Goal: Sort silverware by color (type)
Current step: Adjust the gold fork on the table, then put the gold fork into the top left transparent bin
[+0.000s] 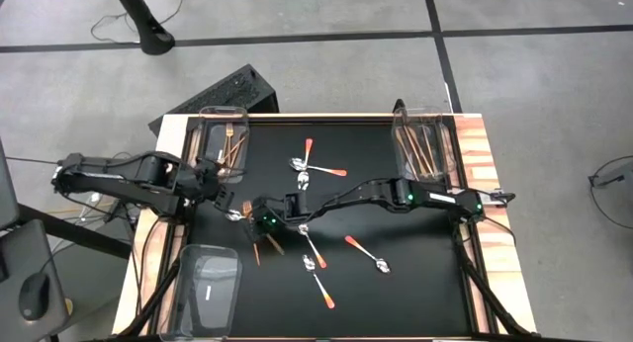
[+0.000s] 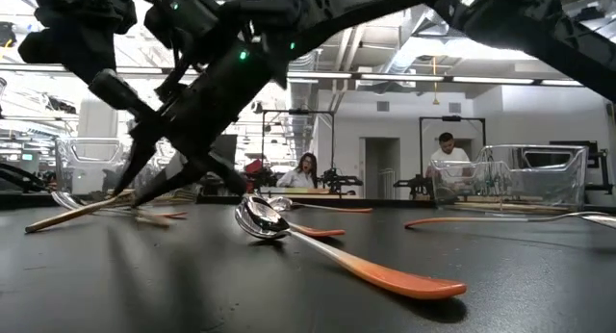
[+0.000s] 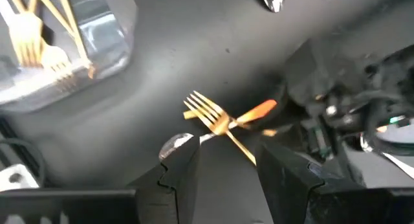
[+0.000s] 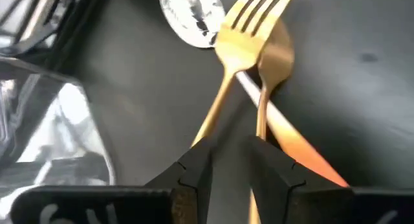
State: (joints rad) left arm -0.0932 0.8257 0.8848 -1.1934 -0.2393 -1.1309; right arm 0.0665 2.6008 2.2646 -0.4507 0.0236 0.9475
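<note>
Far left: bin with gold forks already inside. Beside it, left gripper over the desk, jaws apart, empty, facing a small crossed pile. In that pile, left of centre: gold fork lying over an orange-handled spoon. Right gripper low over it, jaws a little apart but not astride the fork's stem, not yet clamped. Further right: more spoons scattered across the middle, then knives in the far-right bin. Likely light, stiff, slick metal; thin and flat to the surface, prone to slipping or dragging the spoon along. Best taken across the narrow stem, clear of the crossing.
</note>
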